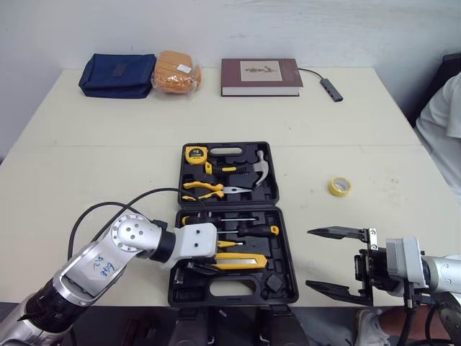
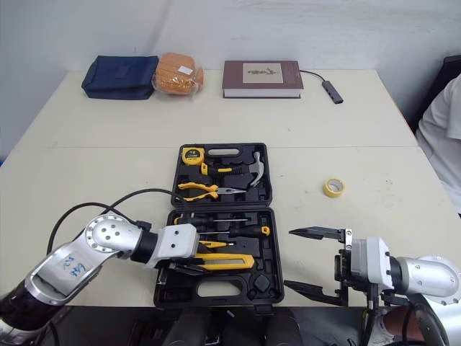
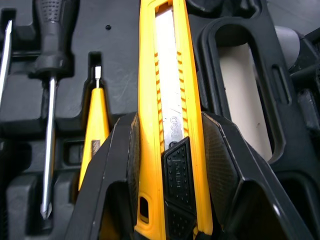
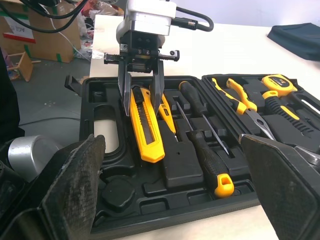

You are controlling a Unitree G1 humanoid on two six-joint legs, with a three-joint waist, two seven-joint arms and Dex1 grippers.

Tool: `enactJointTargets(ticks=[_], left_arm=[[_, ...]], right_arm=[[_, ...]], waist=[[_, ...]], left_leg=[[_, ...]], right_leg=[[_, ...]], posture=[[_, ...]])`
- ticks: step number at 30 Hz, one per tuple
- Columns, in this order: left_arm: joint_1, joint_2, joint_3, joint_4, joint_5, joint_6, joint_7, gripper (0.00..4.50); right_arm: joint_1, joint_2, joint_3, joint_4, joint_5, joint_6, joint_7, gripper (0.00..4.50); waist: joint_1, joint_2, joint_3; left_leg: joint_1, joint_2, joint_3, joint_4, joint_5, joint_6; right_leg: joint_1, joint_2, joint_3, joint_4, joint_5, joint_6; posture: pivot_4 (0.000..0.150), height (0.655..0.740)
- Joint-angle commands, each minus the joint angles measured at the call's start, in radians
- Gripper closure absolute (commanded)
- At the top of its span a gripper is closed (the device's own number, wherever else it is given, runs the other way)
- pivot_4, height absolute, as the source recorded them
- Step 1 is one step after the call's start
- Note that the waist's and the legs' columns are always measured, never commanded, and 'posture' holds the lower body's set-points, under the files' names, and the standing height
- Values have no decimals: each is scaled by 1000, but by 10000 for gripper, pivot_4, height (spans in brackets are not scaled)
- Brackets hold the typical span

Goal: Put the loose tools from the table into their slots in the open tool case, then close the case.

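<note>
The black tool case lies open in the middle of the table. Its far half holds a tape measure, a hammer and pliers. In the near half lie screwdrivers and a small yellow tester pen. My left gripper is shut on a yellow utility knife, low over the near half, with its blade end pointing right. My right gripper stands open just right of the case, holding nothing. A yellow tape roll lies loose on the table right of the case.
At the table's far edge sit a blue pouch, an orange bundle, a brown book and a small hub on a cable. A person in white is at the right edge.
</note>
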Motion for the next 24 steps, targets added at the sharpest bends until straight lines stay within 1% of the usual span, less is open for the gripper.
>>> enactJointTargets(ticks=[1, 5, 8, 15, 17, 18, 19, 22, 24], left_arm=[[5, -5, -36, -7, 29, 5, 4, 33851], [10, -7, -46, -2, 34, 10, -1, 33851], [11, -6, -52, 10, 64, 16, 23, 33851], [9, -1, -46, 24, 47, 4, 0, 33851], [15, -20, -24, 22, 23, -11, 2, 23523], [17, -29, -15, 23, 18, -22, 6, 20313], [19, -35, -6, 22, 10, -26, 6, 14869], [23, -46, 15, 24, -5, -56, -10, 2898], [28, -59, 45, 22, -34, -87, -26, 2898]], right_arm=[[5, 11, -28, -19, 7, -14, -2, 0], [14, 16, -35, -19, 3, -19, -3, 0], [16, 18, -37, -18, 1, -20, -5, 0], [9, 27, -32, -9, -9, -26, -6, 0], [5, 31, -29, -3, -14, -30, -4, 0], [3, 33, -27, 0, -16, -32, -4, 0], [1, 34, -26, 4, -18, -34, -3, 0], [-4, 38, -22, 13, -24, -41, 0, 0], [-10, 40, -18, 21, -27, -45, 1, 0]], waist=[[0, 0, 0], [0, 0, 0], [0, 0, 0], [0, 0, 0], [0, 0, 0], [0, 0, 0], [0, 0, 0], [-1, 0, 0], [-1, 0, 0]], left_leg=[[0, 0, 0, 0, 0, 0], [0, 0, 0, 0, 0, 0], [0, 0, 0, 0, 0, 0], [1, 0, -1, 1, 1, 0], [1, 0, -1, 1, 1, 0], [1, 0, -1, 1, 1, 0], [1, 0, -1, 0, 1, 0], [1, 0, 0, 0, 0, 0], [0, 0, 0, 0, 0, 0]], right_leg=[[0, 0, 0, 0, 0, 0], [0, 0, 0, 1, 0, 0], [0, 0, 0, 1, 0, 0], [1, 0, 0, 2, 0, 0], [1, 0, 0, 2, 0, 0], [1, 0, 0, 2, 0, -1], [1, 0, 0, 2, 0, -1], [0, 0, 0, 1, 0, -1], [0, 0, 0, 0, 0, -1]], posture=[[1500, 7400], [1500, 7400], [1500, 7400], [1500, 7400], [1500, 7400], [1500, 7400], [1500, 7400], [1500, 7400], [1500, 7400]])
